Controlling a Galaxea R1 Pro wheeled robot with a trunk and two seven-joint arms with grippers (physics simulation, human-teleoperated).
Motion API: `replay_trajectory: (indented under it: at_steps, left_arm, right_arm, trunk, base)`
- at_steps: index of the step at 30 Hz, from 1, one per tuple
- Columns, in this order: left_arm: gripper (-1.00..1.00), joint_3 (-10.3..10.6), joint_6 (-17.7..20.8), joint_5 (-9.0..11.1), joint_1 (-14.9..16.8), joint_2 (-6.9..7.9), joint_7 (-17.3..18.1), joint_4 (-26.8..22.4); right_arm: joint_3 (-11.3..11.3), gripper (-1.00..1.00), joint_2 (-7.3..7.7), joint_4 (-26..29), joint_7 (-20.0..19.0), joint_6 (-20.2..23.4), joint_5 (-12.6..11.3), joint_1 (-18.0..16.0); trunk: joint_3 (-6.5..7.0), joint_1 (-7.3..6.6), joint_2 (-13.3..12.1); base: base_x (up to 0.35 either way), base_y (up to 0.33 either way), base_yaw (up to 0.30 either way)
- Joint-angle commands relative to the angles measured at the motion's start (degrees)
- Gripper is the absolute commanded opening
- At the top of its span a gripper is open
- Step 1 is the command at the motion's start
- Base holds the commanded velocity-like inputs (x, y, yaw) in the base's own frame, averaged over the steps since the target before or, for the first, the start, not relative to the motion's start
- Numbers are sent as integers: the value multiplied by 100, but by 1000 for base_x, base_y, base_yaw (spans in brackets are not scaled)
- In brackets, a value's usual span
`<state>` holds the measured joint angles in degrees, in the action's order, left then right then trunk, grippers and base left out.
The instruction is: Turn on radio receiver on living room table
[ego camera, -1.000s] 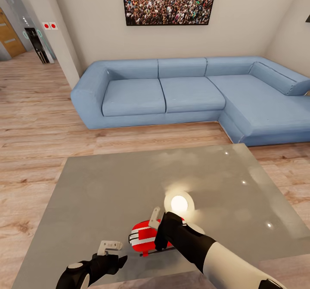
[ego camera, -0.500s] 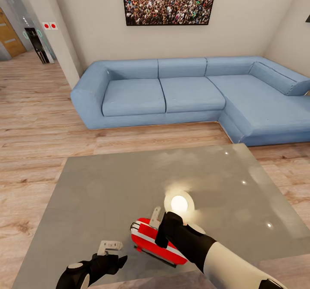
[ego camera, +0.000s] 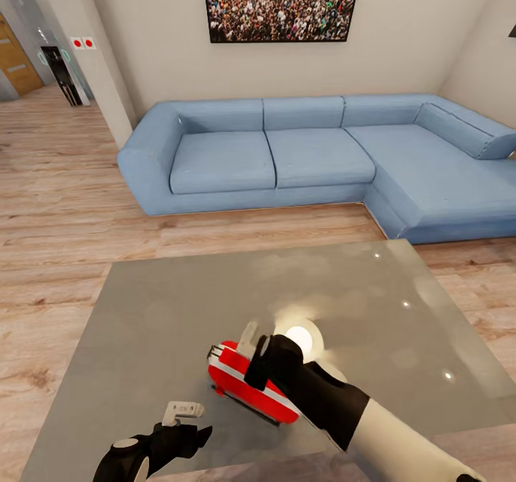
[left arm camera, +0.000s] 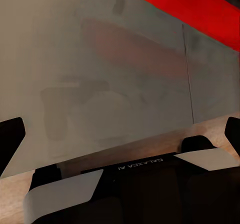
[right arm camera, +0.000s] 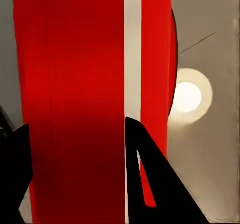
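The red radio receiver (ego camera: 247, 385) with its white band is held just above the glossy grey table (ego camera: 179, 303), near the front edge. My right gripper (ego camera: 252, 353) grips it. In the right wrist view its dark fingers (right arm camera: 150, 184) stand apart against the radio's red body (right arm camera: 70, 69), as my right gripper (right arm camera: 75, 126) is closed on it and holding it. My left gripper (ego camera: 183, 414) hovers open over the table's front edge, left of the radio, holding nothing. The left wrist view has my left gripper (left arm camera: 120, 134) over the table top, with the radio (left arm camera: 200, 14) a short way ahead.
A blue corner sofa (ego camera: 287, 159) stands beyond the table across a strip of wood floor (ego camera: 64, 238). A crowd picture (ego camera: 282, 1) hangs on the wall. A bright lamp reflection (ego camera: 299, 338) glares on the glass beside the radio. A hallway opens at far left.
The radio has turned, risen and shifted left and away, with my right gripper carrying it. My left arm has stayed put.
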<state>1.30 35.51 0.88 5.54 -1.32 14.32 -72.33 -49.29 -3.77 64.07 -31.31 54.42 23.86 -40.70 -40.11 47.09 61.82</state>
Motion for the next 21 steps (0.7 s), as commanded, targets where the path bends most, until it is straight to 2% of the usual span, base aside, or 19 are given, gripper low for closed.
replay_trajectory:
  at_steps: [1, 4, 7, 14, 18, 21]
  left_arm:
    - [100, 0, 0, 0, 0, 0, 0, 0]
    - [100, 2, 0, -6, 0, 0, -4, 0]
    - [100, 2, 0, -8, 0, 0, -1, 0]
    - [100, 2, 0, -8, 0, 0, 0, 0]
    - [100, 5, 0, -15, 0, 0, 1, 0]
    - [100, 16, 9, -23, 0, 0, 6, -25]
  right_arm:
    - [11, -100, 44, 151, -17, 89, 40, 1]
    - [77, -100, 312, 961, -172, 479, 44, 1]
    - [101, -100, 450, 1343, -249, 558, 47, 1]
    - [193, -100, 590, 1776, -286, 558, 60, 1]
    - [446, -100, 763, 2065, -287, 558, 70, 1]
    - [649, -100, 848, 2172, -282, 558, 200, 1]
  trunk:
    - [0, 0, 0]
    - [0, 0, 0]
    - [0, 0, 0]
    - [0, 0, 0]
    - [0, 0, 0]
    - [0, 0, 0]
  base:
    - [0, 0, 0]
    - [0, 0, 0]
    - [0, 0, 0]
    - [0, 0, 0]
    - [0, 0, 0]
    - [0, 0, 0]
